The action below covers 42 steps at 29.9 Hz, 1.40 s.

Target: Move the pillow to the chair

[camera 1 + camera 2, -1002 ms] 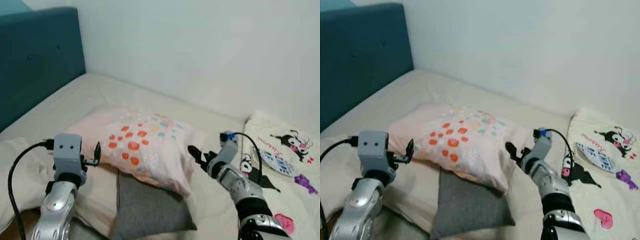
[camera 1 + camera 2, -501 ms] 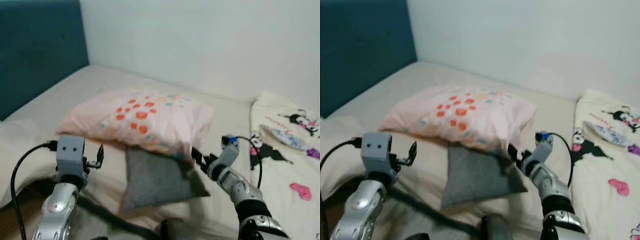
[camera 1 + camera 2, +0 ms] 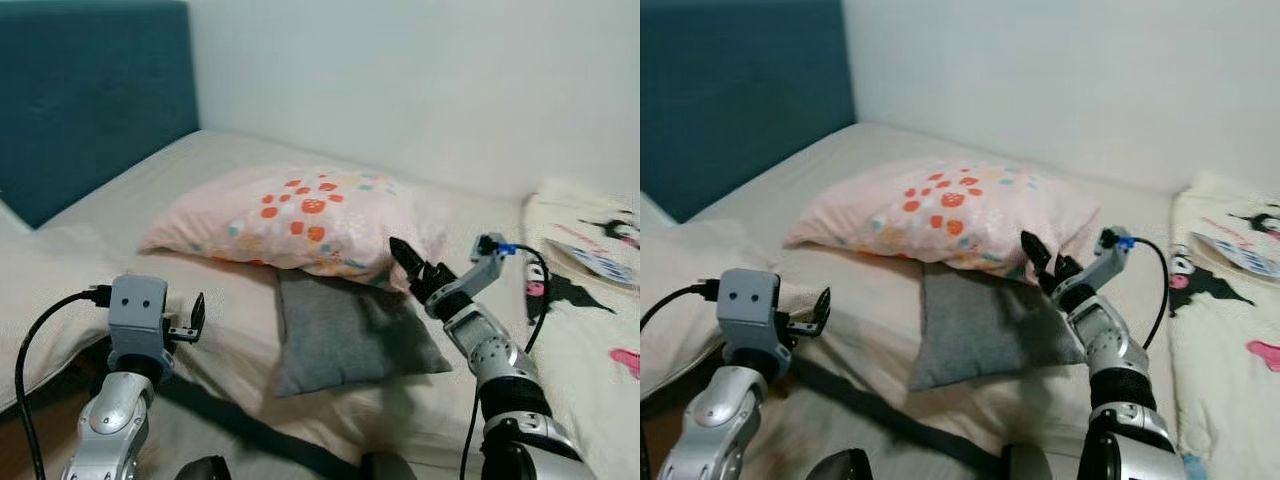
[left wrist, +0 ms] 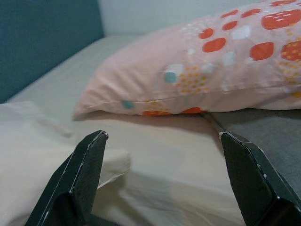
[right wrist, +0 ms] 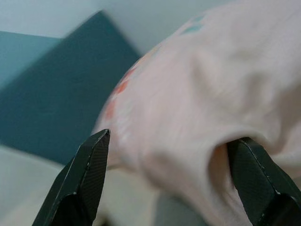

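**Both grippers spread before the pillow on the bed**

The pillow (image 3: 300, 220) lies on the bed (image 3: 190, 170), pale pink with red, orange and teal spots on its upper face. It rests partly on a grey cushion (image 3: 345, 335), which sticks out from under its near edge. A teal headboard (image 3: 90, 90) stands at the robot's left, and a white wall (image 3: 420, 80) runs behind the bed. At the right lies a cream blanket (image 3: 1230, 250) printed with cartoon figures. A rumpled cream sheet (image 3: 50, 290) covers the near left of the bed.

The right gripper (image 3: 412, 266) is raised at the pillow's near right corner, its fingers released and spread. In the right wrist view the pink fabric bulges between the two black fingers (image 5: 80, 183), close to the camera and blurred; whether the fingers touch the fabric cannot be told. A black cable with a blue plug (image 3: 505, 248) loops off the right wrist.

The left gripper (image 3: 194, 316) is held low over the sheet, near the pillow's left end but apart from it. Its fingers (image 4: 84, 174) are released too, wide apart, with the pillow's left end and the edge of the grey cushion seen beyond them in the left wrist view. A black cable (image 3: 30, 350) curves from the left wrist down the side of the silver arm.
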{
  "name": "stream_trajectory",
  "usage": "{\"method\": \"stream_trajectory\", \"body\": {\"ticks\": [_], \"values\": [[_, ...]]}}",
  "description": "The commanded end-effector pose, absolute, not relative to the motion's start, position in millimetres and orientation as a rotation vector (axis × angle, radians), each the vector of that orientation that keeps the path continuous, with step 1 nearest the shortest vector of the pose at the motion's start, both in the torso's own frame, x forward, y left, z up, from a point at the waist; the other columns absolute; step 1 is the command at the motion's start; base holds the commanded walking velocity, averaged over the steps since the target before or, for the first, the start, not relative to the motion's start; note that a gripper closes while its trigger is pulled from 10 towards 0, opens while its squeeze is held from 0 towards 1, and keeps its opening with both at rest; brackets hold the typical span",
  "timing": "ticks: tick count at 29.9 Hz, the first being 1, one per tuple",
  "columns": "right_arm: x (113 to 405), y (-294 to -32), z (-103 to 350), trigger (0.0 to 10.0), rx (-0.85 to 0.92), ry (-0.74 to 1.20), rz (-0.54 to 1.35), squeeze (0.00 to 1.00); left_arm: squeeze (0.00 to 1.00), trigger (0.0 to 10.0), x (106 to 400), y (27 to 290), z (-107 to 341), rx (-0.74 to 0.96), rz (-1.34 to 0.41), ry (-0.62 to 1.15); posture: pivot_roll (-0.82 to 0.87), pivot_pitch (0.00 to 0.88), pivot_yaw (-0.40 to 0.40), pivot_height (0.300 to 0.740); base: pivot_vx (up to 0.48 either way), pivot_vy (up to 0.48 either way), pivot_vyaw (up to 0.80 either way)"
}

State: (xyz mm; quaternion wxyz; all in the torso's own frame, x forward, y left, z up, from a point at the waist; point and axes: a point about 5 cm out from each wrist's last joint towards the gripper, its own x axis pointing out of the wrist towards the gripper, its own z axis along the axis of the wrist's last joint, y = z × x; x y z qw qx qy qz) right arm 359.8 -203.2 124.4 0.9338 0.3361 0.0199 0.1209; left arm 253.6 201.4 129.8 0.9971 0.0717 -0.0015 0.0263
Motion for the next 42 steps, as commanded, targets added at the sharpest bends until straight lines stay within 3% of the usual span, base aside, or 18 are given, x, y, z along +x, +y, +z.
{"method": "stream_trajectory", "body": {"ticks": [1,11,21,25,28,41,42], "values": [[362,-206,126,10.0,0.641,0.036,0.216,0.00,0.00,10.0,253,201,134,0.159,0.043,-0.008,0.01,0.000,-0.089,0.546,0.000,0.000,0.00],[373,-199,136,10.0,0.636,0.022,0.216,0.00,0.00,10.0,250,201,137,0.173,0.022,-0.004,0.02,0.005,-0.072,0.546,0.000,0.000,0.00],[389,-181,140,10.0,0.551,0.117,0.124,0.00,0.00,10.0,237,208,144,0.199,0.029,0.011,0.05,0.102,-0.066,0.546,0.000,0.000,0.00],[392,-170,141,10.0,0.541,0.147,0.153,0.00,0.00,10.0,233,209,147,0.206,0.028,0.014,0.06,0.123,-0.066,0.546,0.000,0.000,0.00],[393,-140,143,10.0,0.521,0.185,0.329,0.00,0.00,10.0,231,212,153,0.231,0.021,0.013,0.07,0.153,-0.060,0.546,0.000,0.000,0.00],[390,-127,128,10.0,0.401,0.331,0.342,0.00,0.00,10.0,229,209,159,0.247,0.011,0.015,0.06,0.169,-0.065,0.546,0.000,0.000,0.00],[389,-128,126,6.2,0.398,0.345,0.328,0.00,0.00,10.0,229,208,158,0.249,0.008,0.018,0.06,0.170,-0.068,0.546,0.000,0.000,0.00]]}}
